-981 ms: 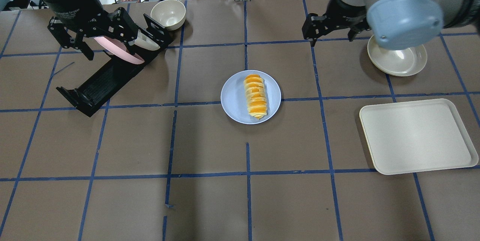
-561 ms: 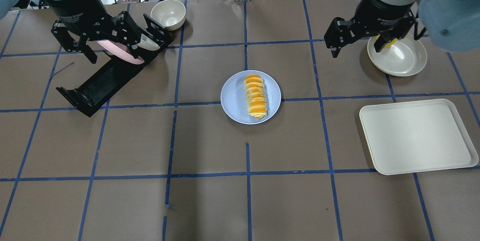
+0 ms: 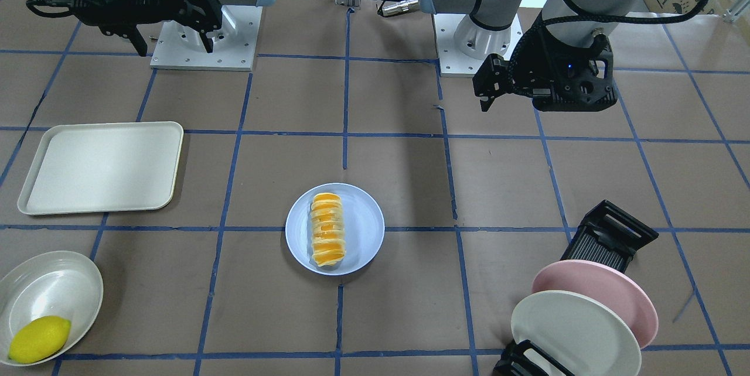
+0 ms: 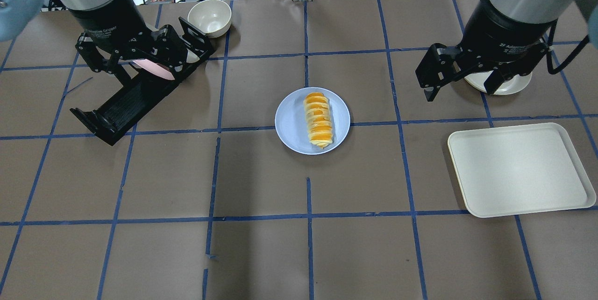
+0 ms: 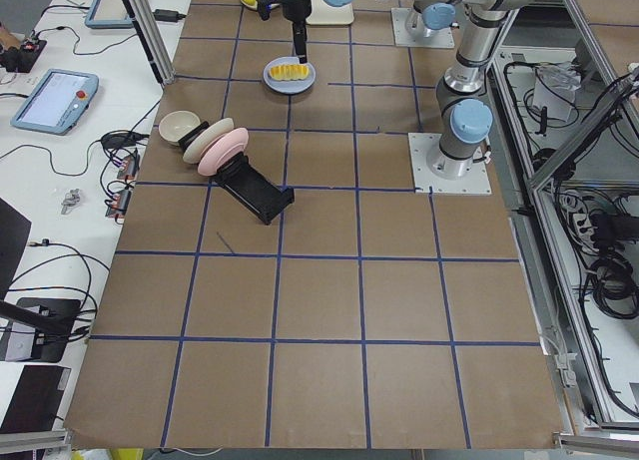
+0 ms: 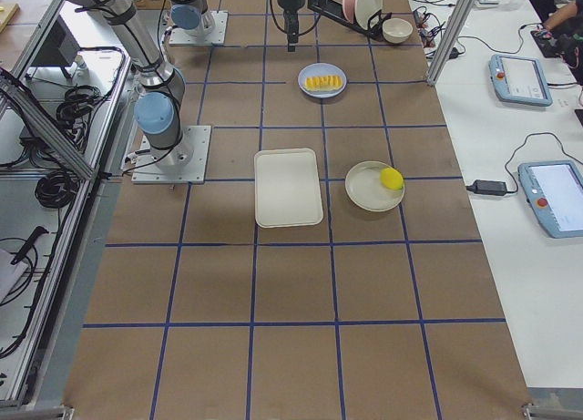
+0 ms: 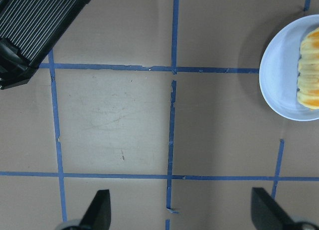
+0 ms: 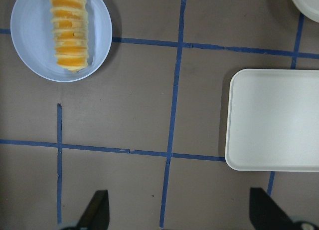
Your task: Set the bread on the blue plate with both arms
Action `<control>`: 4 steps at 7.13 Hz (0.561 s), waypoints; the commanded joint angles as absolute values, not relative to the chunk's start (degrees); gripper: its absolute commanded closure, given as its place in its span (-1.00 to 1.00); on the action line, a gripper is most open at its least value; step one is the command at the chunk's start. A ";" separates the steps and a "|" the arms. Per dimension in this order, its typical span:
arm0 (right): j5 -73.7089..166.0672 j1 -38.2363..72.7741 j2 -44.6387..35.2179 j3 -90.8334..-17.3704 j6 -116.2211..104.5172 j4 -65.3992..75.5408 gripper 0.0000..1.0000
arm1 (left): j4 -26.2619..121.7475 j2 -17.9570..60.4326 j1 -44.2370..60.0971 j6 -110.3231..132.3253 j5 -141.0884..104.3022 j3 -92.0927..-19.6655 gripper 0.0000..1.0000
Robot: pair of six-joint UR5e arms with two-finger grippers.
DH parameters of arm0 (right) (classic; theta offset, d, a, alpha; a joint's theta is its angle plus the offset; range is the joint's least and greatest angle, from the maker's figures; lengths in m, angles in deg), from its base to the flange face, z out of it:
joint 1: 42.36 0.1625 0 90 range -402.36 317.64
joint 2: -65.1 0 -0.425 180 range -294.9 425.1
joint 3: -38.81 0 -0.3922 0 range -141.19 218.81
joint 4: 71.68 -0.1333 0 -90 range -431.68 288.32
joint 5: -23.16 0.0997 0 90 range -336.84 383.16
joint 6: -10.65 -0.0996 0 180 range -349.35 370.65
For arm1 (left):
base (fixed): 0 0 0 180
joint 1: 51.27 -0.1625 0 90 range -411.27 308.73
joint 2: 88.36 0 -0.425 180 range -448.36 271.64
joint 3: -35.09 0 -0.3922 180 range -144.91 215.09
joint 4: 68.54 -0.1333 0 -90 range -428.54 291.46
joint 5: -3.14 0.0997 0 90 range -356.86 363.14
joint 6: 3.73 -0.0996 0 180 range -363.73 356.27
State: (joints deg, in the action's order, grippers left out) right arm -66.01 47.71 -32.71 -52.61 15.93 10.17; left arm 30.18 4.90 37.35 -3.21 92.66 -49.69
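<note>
Take 12 o'clock as straight away from the robot, seen from behind it. Closest to you, at about 4 o'clock from the table's middle, lies the pale tray (image 4: 518, 171) with nothing on it. At the middle sits the blue plate (image 4: 289, 125), and the bread (image 4: 318, 120) lies flat on it, its length running 12 to 6, a little toward the plate's 3 o'clock side, with its 6 o'clock end close to the rim. On your side, the left gripper (image 7: 182, 214) hangs at roughly 8 o'clock from the plate and the right gripper (image 8: 182, 214) at roughly 4 o'clock. Both have their fingers spread wide, hold nothing, and are well apart from the bread. The left one hangs nearer to you than the black rack (image 4: 126, 103) that carries the pink plate (image 3: 603, 288) and the white plate (image 3: 574, 332). The right one hangs nearer to you than the dish (image 3: 53, 282) with the lemon (image 3: 38, 339). Farthest off, at 11 o'clock, stands a small bowl (image 4: 219, 24). You can judge the placing as done, with the arms in the clearing-off step. The next move probably calls only for parking both arms clear, keeping the left fingers off the racked plates and the right ones off the dish.
</note>
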 commanded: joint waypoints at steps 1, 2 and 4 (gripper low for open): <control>-66.14 47.73 -32.64 -52.60 15.84 10.06 -0.96 | 29.90 4.54 37.42 -3.29 92.70 -50.43 -1.00; -66.23 47.73 -32.64 -52.60 15.83 10.15 -0.96 | 29.90 4.54 37.42 -3.20 92.70 -50.51 -1.00; -66.23 47.64 -32.64 -52.95 16.01 10.15 -0.97 | 29.90 4.46 37.42 -3.03 92.44 -50.52 -1.00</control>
State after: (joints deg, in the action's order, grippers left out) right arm -66.21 47.72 -32.64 -52.72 15.87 10.14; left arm 29.91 4.50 37.41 -3.10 92.57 -50.48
